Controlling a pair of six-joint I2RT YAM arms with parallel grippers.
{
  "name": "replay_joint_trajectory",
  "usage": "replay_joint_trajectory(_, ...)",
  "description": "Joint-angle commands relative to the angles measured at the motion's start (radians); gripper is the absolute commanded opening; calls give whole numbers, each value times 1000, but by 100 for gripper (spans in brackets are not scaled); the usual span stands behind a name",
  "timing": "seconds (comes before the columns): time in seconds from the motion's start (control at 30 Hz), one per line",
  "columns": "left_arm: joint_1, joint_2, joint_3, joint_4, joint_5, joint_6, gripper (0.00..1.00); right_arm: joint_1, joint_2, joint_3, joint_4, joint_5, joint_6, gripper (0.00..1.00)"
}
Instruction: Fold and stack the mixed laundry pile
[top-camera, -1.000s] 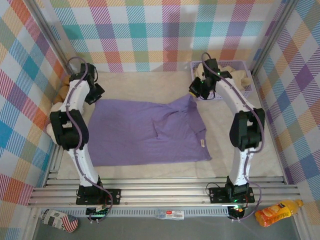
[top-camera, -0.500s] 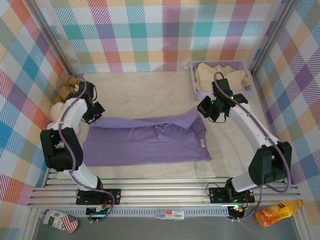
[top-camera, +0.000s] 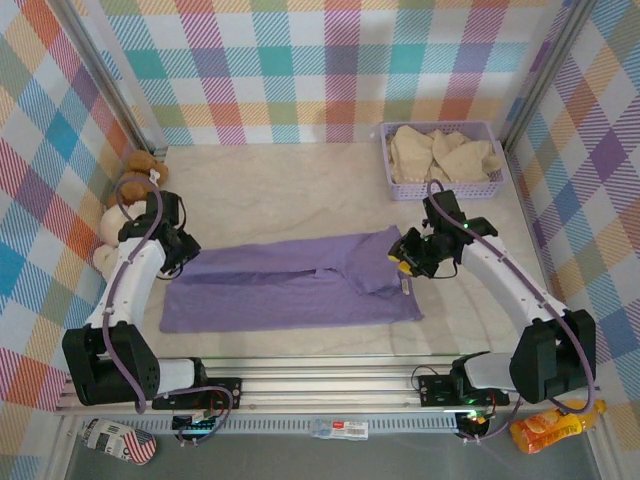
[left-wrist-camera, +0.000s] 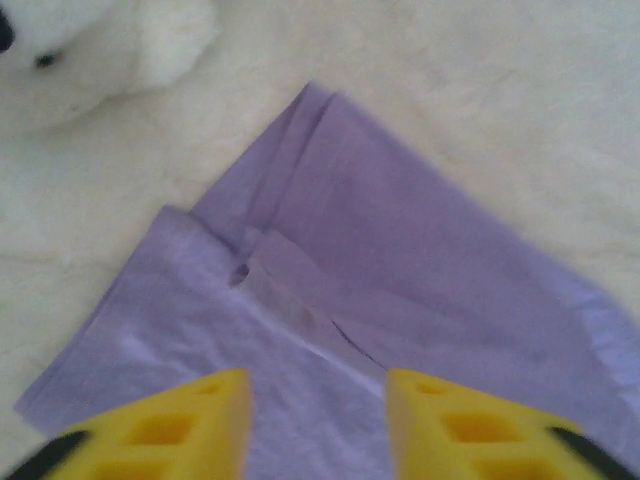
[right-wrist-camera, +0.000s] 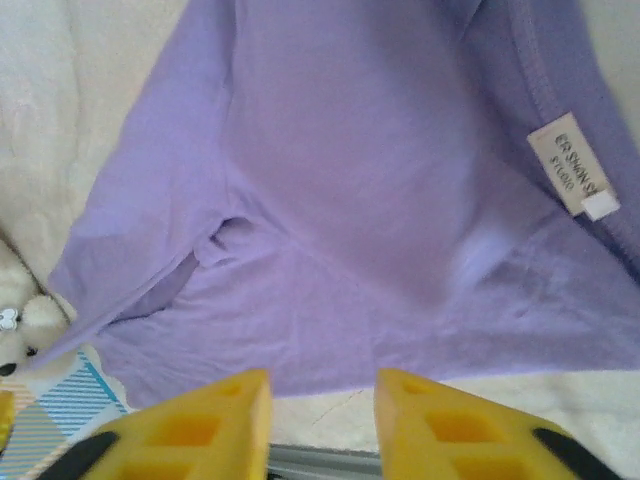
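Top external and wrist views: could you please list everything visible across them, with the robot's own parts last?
purple shirt: one, lavender-purple, folded into a band mid-table.
cream garment: one, cream-beige, bundled in the basket.
basket: one, lavender mesh, far right corner.
brown teddy bear: one, brown, left edge.
cream teddy bear: one, cream, left edge, nearer.
bottle: one, orange, below the near right corner.
left gripper: one, yellow fingers, open over the shirt's left end.
right gripper: one, yellow fingers, open over the shirt's right end.
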Motion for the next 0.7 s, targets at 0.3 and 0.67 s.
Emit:
replay_joint_trajectory(0.3,-74,-104,-47,57,159,-173,80,38,104,75,-26,42,-294,45)
replay_joint_trajectory(0.67,-434,61,-151,293,136,-425,75,329,306,96,60,218,-411,39)
